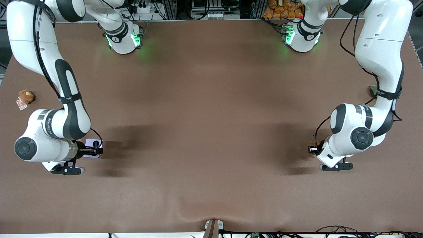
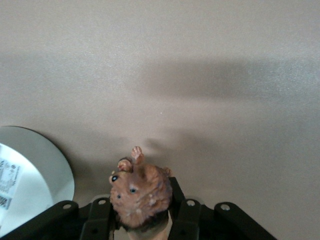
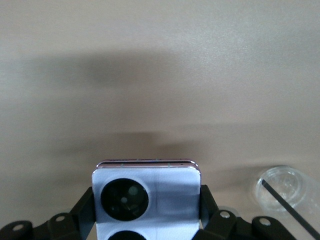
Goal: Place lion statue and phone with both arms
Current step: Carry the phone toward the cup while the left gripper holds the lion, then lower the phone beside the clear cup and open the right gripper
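A wide matte brown table surface point(image 1: 211, 109) fills nearly the whole scene, with a shallow ripple near its edge closest to the front camera. Soft dark shadows fall across its middle, and green light glows on it at two spots near the top. Above the table's edge run metal frames, black cables point(image 1: 145, 10) and a heap of orange-brown packets point(image 1: 284, 9).

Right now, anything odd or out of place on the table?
Nothing stands out. Left gripper holds the lion statue, right gripper the phone, both squarely gripped. A brown plush lies near the right arm's end.
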